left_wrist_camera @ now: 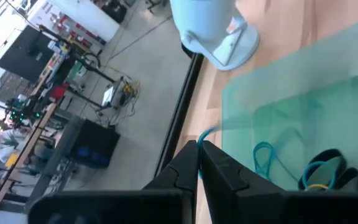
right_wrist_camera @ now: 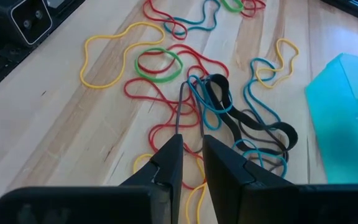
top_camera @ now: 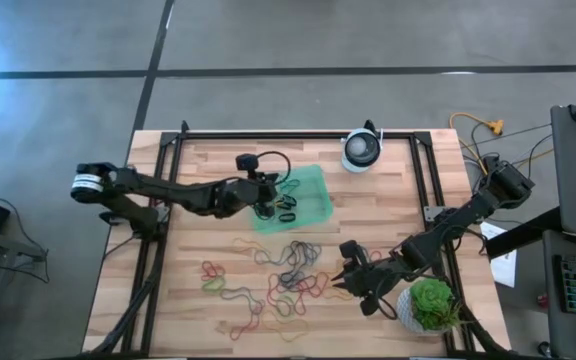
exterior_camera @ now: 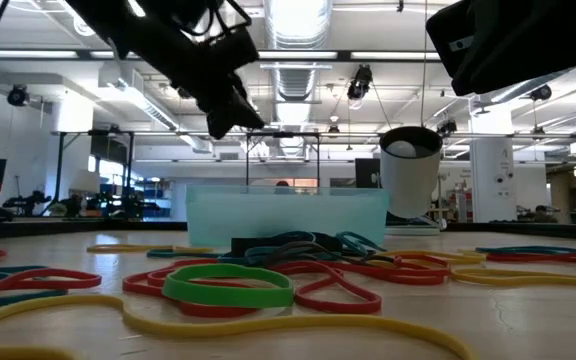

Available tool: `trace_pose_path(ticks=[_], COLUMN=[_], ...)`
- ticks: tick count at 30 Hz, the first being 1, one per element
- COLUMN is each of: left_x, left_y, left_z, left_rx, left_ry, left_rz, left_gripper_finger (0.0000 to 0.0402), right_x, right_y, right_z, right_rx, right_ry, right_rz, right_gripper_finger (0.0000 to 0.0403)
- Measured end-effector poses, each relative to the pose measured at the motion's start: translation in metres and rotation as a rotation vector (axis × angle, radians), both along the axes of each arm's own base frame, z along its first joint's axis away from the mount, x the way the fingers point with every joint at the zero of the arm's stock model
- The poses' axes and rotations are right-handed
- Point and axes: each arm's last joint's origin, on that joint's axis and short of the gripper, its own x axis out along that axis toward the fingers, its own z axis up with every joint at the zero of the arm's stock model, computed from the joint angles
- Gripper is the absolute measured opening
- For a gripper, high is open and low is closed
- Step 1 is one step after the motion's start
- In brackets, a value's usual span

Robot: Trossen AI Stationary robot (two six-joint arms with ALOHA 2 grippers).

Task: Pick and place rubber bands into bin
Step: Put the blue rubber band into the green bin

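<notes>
Left gripper (top_camera: pixel 265 207), clenched on what looks like a teal band, hangs over the bin (top_camera: pixel 313 184) near the tabletop's far edge. Right gripper (right_wrist_camera: pixel 191 149) hangs slightly open and empty above the rubber bands (top_camera: pixel 288 270) mid-table.

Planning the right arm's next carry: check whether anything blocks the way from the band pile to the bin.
Nothing visible does. The high view shows bare wood between the rubber bands and the bin. The left gripper hangs over the bin's near-left part; the right gripper sits beside the pile.
</notes>
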Motion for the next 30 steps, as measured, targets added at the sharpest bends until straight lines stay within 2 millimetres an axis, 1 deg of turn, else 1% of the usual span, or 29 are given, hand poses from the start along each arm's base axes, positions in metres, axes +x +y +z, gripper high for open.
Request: trace_pose_path(ticks=[7, 11, 17, 30], left_x=[0.012, 0.015, 0.015, 0.014], left_y=[0.007, 0.007, 0.011, 0.01], left_z=[-0.018, -0.023, -0.022, -0.024], left_rx=[-0.005, -0.009, -0.014, -0.028], left_ry=[0.063, 0.064, 0.056, 0.059], left_rz=[0.015, 0.007, 0.018, -0.005], left_gripper_finger=[0.0004, 0.0004, 0.0004, 0.0004], right_x=[0.0, 0.0, 0.0, 0.0], right_y=[0.0, 0.0, 0.0, 0.0], right_z=[0.0, 0.0, 0.0, 0.0], right_rx=[0.0, 0.0, 0.0, 0.0], right_ry=[0.0, -0.001, -0.001, -0.001], right_rz=[0.0, 0.0, 0.0, 0.0], right_gripper_finger=[0.0057, 0.0057, 0.0057, 0.0057])
